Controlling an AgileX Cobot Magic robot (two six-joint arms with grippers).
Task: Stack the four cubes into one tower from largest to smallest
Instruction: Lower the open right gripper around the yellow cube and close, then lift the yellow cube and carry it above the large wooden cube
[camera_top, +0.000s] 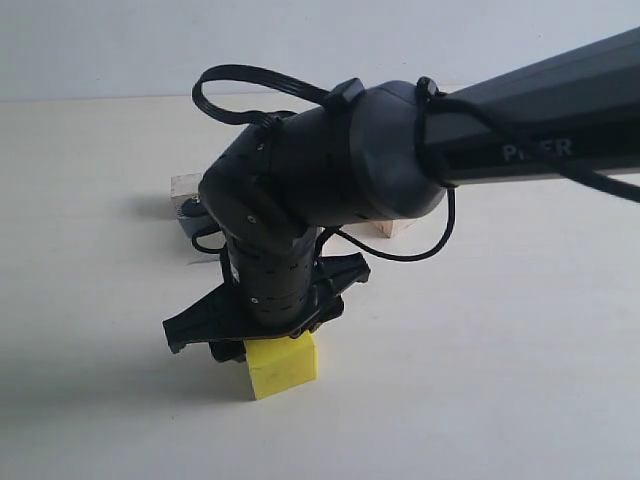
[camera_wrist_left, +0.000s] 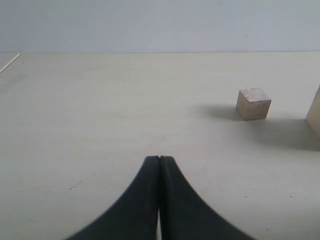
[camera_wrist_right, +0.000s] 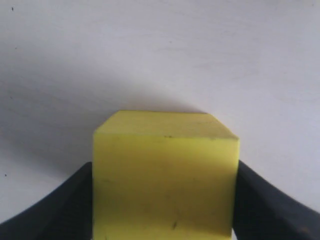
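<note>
Counter (camera_top: 500, 350): pale cream, matte. Yellow cube (camera_top: 283, 366) at front, looks seated on it, can't confirm. Pale wood cube (camera_top: 184, 188) back left, 2nd pale piece (camera_top: 396, 229) back right, both mostly hidden behind my arm. Left wrist cam: small wood cube (camera_wrist_left: 254, 103) sits flat on it.

Reaches steeply down with right tool (camera_wrist_right: 165, 210), clamping yellow cube (camera_top: 283, 365) on two sides; holds left tool (camera_wrist_left: 159, 162) pinched together, empty.

One yellow cube (camera_top: 283, 365), just the one! Pale wood now: I count two peeking out beyond it, the left pale cube (camera_top: 185, 186) up to its left, the right pale cube (camera_top: 396, 229) up to its right. One black arm (camera_top: 330, 170) above it.
</note>
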